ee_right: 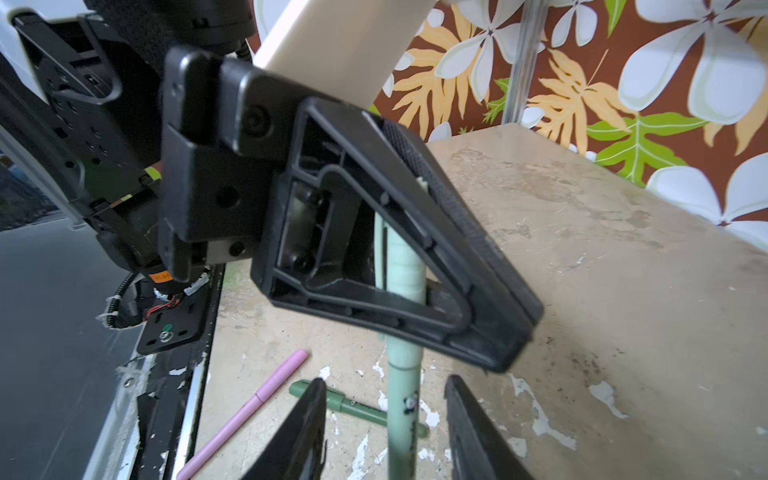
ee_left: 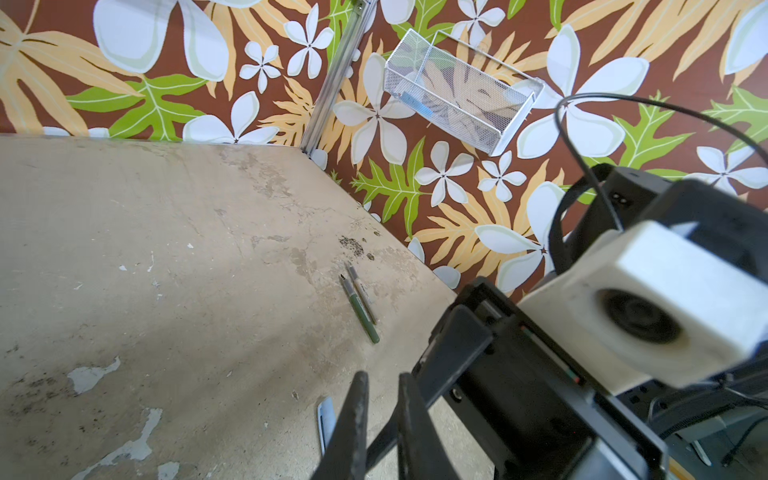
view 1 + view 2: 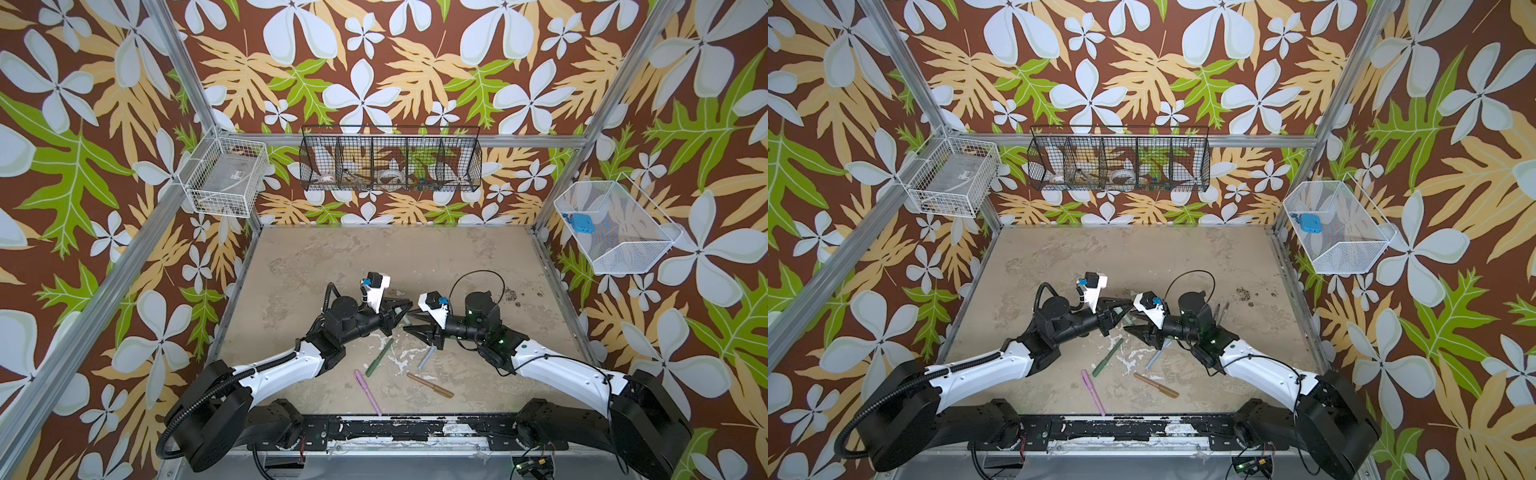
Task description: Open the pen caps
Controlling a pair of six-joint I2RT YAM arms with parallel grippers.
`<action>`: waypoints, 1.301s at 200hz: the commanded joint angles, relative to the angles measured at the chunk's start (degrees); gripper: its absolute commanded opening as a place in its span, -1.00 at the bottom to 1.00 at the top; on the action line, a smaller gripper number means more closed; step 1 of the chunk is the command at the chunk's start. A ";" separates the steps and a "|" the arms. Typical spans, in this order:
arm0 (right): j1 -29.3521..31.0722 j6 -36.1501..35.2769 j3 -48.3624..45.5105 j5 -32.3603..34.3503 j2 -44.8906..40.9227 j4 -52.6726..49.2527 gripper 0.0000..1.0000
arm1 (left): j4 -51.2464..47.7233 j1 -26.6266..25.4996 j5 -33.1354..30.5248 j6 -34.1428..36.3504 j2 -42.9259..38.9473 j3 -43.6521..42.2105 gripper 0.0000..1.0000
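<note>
Between floral-papered walls (image 3: 374, 62), capped pens (image 3: 380, 357) lie on a stained tabletop (image 3: 353, 257).

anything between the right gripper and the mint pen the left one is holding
Nothing visible. The right gripper is open, with one finger on each side of the mint pen and clear gaps between. The left gripper clamps the pen further along.

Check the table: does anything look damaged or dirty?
Yes. The table is worn: white chipped patches lie beside the green pen, and a dark speckled stain sits toward the right side.
</note>
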 commanded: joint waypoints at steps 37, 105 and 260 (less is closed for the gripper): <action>-0.14 0.53 0.68 -5.01 1.58 0.59 -0.36 | 4.47 0.04 4.85 0.45 0.84 0.06 -1.00; -0.17 0.96 0.45 -4.07 2.09 1.61 -0.98 | 4.54 0.04 4.57 -0.08 0.85 0.11 -0.89; -0.20 2.46 -1.48 8.86 -1.63 2.68 -1.00 | 3.69 0.04 2.40 -0.72 1.33 0.37 -0.31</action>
